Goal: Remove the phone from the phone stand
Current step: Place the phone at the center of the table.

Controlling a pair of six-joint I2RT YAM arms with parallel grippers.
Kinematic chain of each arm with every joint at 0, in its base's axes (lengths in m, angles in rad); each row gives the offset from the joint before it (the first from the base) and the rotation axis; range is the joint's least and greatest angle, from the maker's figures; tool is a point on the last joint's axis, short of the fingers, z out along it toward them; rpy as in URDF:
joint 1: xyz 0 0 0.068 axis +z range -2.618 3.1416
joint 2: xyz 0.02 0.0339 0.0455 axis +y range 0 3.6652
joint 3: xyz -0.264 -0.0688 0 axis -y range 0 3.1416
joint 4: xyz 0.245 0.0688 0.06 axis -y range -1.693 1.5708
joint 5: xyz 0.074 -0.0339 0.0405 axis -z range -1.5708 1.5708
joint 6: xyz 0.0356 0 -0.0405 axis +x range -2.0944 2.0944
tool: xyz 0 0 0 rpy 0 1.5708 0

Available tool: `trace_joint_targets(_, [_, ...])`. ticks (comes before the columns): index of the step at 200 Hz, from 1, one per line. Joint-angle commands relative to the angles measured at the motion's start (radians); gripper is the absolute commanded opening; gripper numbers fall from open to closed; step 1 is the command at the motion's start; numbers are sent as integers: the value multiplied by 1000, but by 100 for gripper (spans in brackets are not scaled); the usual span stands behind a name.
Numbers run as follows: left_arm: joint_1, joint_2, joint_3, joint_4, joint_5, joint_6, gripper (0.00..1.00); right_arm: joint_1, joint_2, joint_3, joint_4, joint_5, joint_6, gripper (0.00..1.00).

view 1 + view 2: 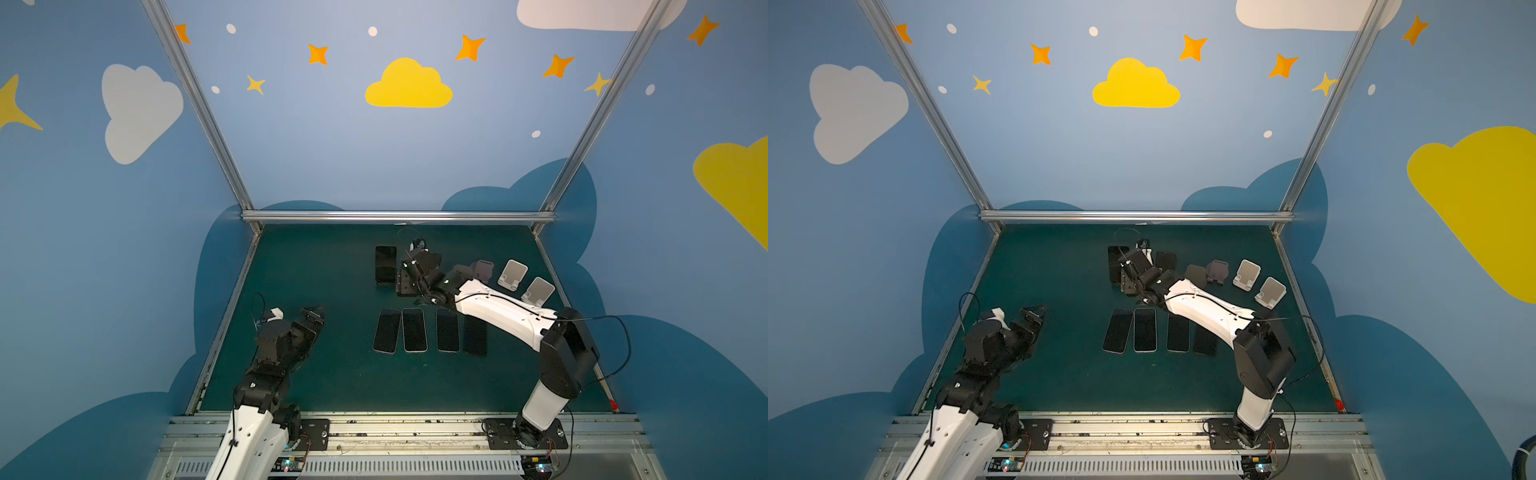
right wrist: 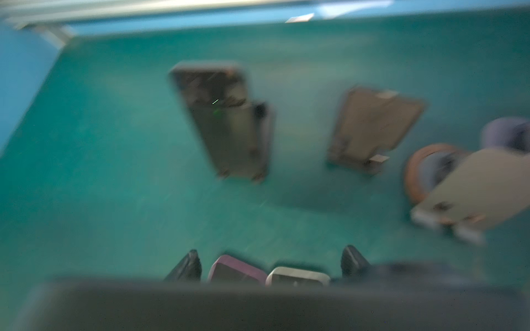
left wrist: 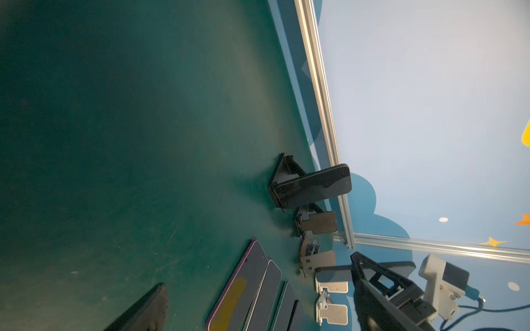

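My right gripper hangs over the back middle of the green table, shut on a dark phone. In the right wrist view that phone is a blurred slab, with both fingertips poking past it. The left wrist view shows the held phone edge-on, above the table. Another dark phone leans on a black phone stand just left of the right gripper. My left gripper rests open and empty at the front left; both fingers show in its wrist view.
Several phones lie flat in a row mid-table, below the right arm. Empty stands sit at the back right: dark, brown, purple and two white. Aluminium rails edge the table.
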Motion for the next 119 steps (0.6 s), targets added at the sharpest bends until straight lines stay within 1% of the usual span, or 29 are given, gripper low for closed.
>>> trace_joint_targets(1, [5, -73, -13, -83, -61, -18, 100, 84, -6, 26, -47, -74, 49, 70])
trace_joint_targets(14, [5, -105, -18, -100, -66, -25, 100, 129, 34, 61, -52, -110, 73, 70])
trace_joint_targets(42, [5, -137, -18, -130, -54, -29, 100, 204, 184, 191, -98, -218, 124, 70])
trace_joint_targets(54, [5, -144, -10, -158, -52, -28, 100, 216, 255, 273, -131, -296, 117, 70])
trace_joint_targets(71, [5, -163, 2, -180, -46, -23, 100, 216, 353, 412, -250, -396, 146, 70])
trace_joint_targets(89, [5, -192, 4, -186, -46, -27, 100, 218, 438, 535, -389, -383, 151, 70])
trace_joint_targets(119, [5, -218, 4, -190, -37, -31, 100, 211, 500, 577, -422, -328, 134, 71])
